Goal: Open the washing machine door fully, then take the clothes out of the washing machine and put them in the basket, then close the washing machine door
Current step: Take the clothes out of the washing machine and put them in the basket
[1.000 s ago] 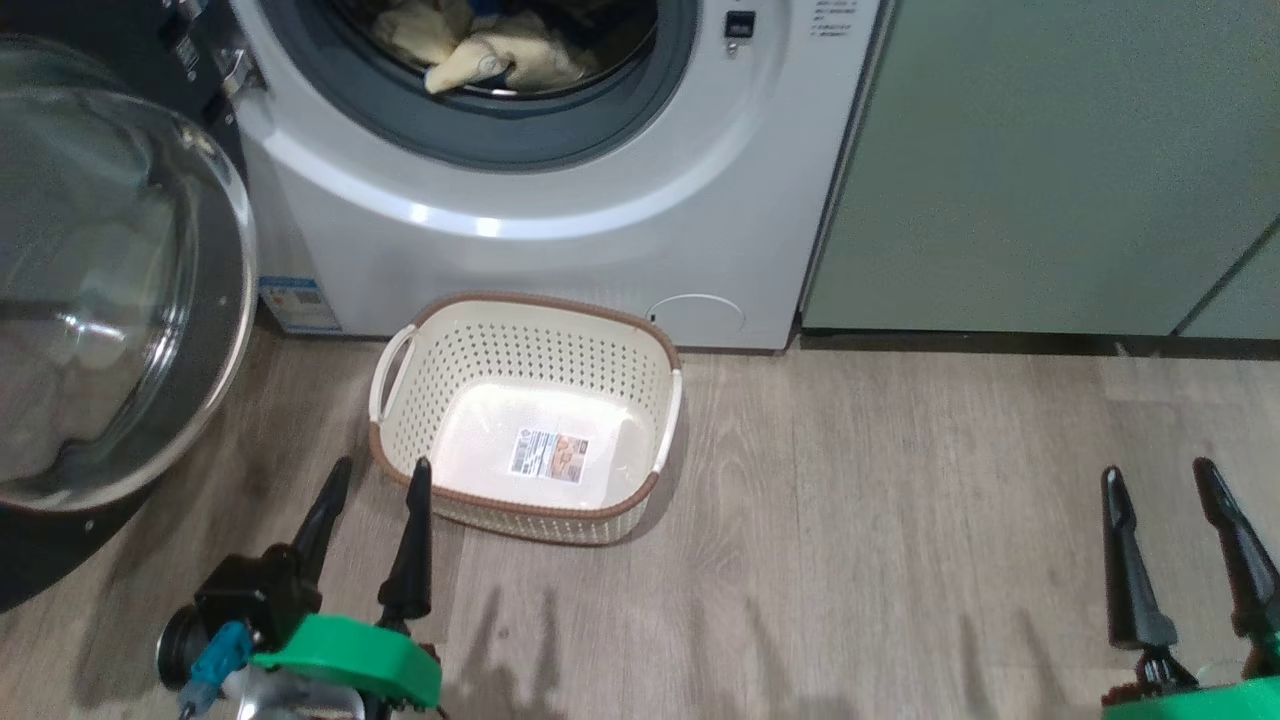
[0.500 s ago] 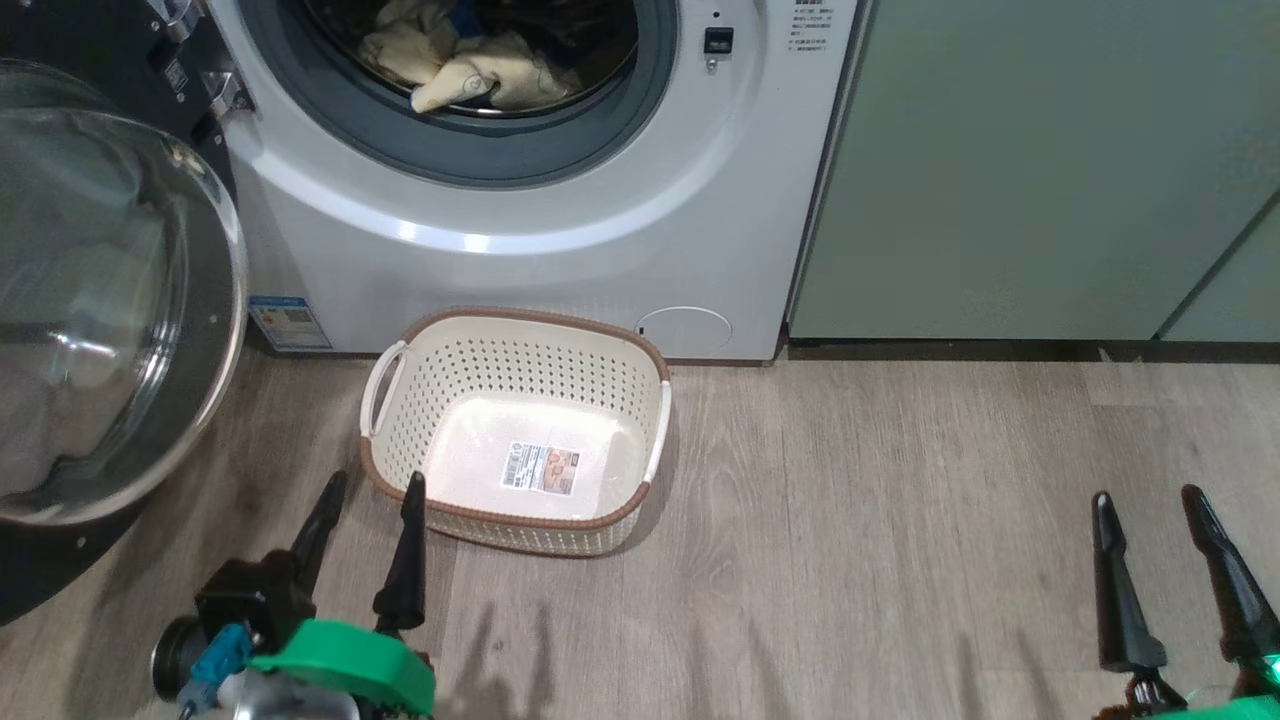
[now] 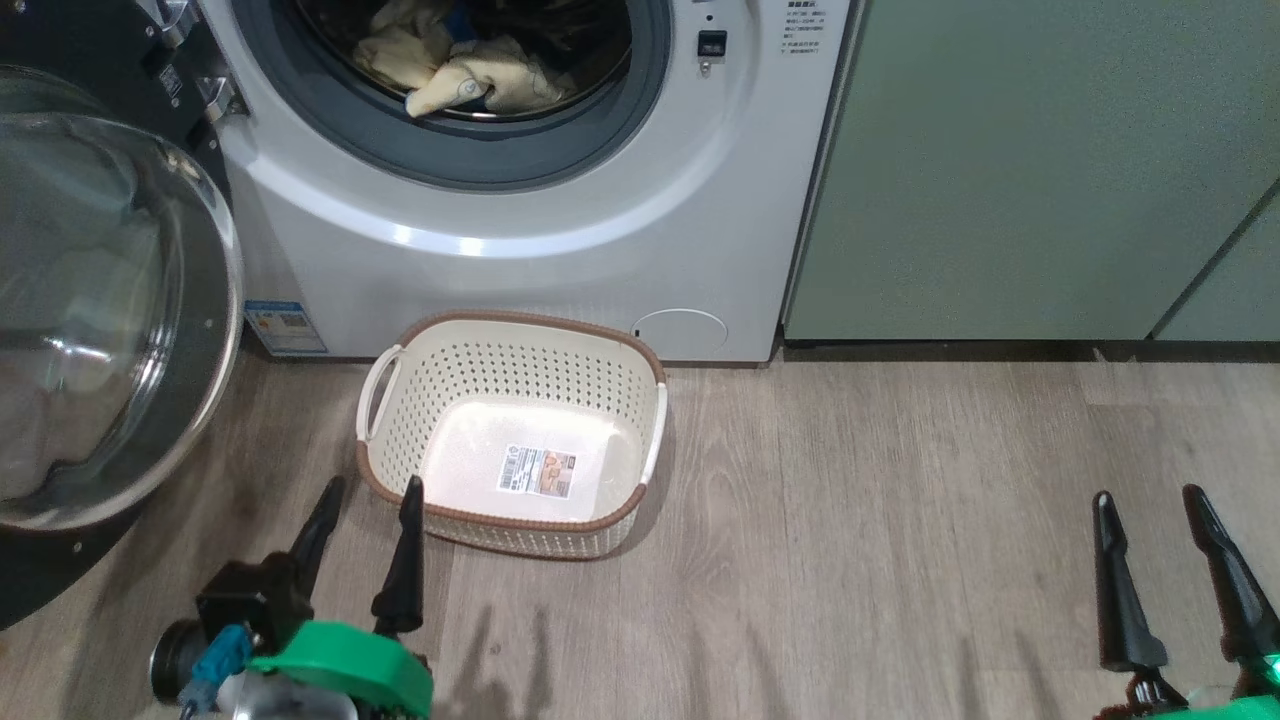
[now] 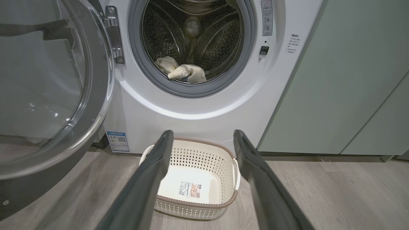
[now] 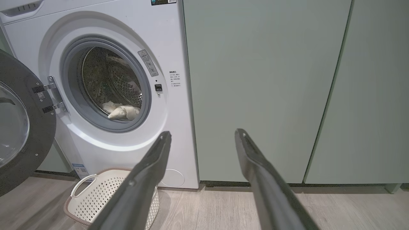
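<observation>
washing machine door (image 3: 100,300): swung wide open, hinged at the left of the drum mouth. wide glossy black rim, bulging clear glass bowl with reflections in it.

washing machine (image 3: 560,250): white front-loader with a grey rubber seal round the mouth. the left wrist view looks into the perforated steel drum. small blue sticker (image 3: 272,328) low at its left corner, round service flap (image 3: 682,333) low at its right. sage-green cabinet fronts (image 3: 1000,170) stand just beside it on the right.

clothes (image 3: 470,80): pale-yellow cream bundle with a bit of blue behind. it lies at the front bottom of the drum, one fold resting on the seal's lip.

basket (image 3: 520,365): cream with perforated sides, brown rim and two white loop handles, its bottom bare around a label (image 3: 537,470). it stands on the wood-look floor (image 3: 850,520) at the far edge, just before the washer's base and below the drum mouth.

left fingers (image 3: 405,550): apart, holding nothing, at the floor's near edge. the tips are near the basket's near left corner; contact cannot be told. the door is to their left. the clothes are well apart from them, up beyond the basket. in the left wrist view the basket sits between the two fingers.

right fingers (image 3: 1118,580): apart, holding nothing, toward the floor's near right corner. they are well apart from the basket and face the cabinet fronts, with the washer and clothes off to their left.
</observation>
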`<state>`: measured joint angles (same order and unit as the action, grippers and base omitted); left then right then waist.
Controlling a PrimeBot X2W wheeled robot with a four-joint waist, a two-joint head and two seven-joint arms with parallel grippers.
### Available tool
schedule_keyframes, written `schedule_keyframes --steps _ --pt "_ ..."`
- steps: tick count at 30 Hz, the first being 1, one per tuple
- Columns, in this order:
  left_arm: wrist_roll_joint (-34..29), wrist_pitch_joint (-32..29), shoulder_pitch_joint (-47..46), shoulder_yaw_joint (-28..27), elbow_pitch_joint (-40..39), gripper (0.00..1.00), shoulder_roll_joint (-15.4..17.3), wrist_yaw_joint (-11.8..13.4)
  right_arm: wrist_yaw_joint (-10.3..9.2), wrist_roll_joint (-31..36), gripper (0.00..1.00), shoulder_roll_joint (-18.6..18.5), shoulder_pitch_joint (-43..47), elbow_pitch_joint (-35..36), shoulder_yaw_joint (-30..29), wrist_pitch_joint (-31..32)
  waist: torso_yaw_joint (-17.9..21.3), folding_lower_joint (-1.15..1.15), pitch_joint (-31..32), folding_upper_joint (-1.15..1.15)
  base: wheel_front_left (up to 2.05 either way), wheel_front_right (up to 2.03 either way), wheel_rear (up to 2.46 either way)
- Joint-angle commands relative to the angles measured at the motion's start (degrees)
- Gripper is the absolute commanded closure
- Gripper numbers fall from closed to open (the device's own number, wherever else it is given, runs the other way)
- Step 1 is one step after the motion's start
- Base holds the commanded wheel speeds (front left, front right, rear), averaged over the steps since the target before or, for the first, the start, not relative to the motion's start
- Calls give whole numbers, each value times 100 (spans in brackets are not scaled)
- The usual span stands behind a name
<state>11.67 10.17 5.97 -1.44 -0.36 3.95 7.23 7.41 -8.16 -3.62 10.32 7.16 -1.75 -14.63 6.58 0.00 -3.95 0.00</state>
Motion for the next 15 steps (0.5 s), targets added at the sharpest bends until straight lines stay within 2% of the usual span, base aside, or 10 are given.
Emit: schedule_keyframes --steps 1,8,15 --pt "-19 60 -158 -149 -147 0 95 37 8 -29 0 -76 -162 207 90 -37 -5 0 -4 0 0 0 0" --pt "-85 120 -196 -95 -165 0 144 63 8 -27 0 -68 -174 235 92 -37 -10 0 -21 0 31 -31 0" --pt "-82 148 -201 -71 -187 0 183 70 8 -36 0 -67 -209 235 93 -37 23 0 -45 0 125 -125 0"
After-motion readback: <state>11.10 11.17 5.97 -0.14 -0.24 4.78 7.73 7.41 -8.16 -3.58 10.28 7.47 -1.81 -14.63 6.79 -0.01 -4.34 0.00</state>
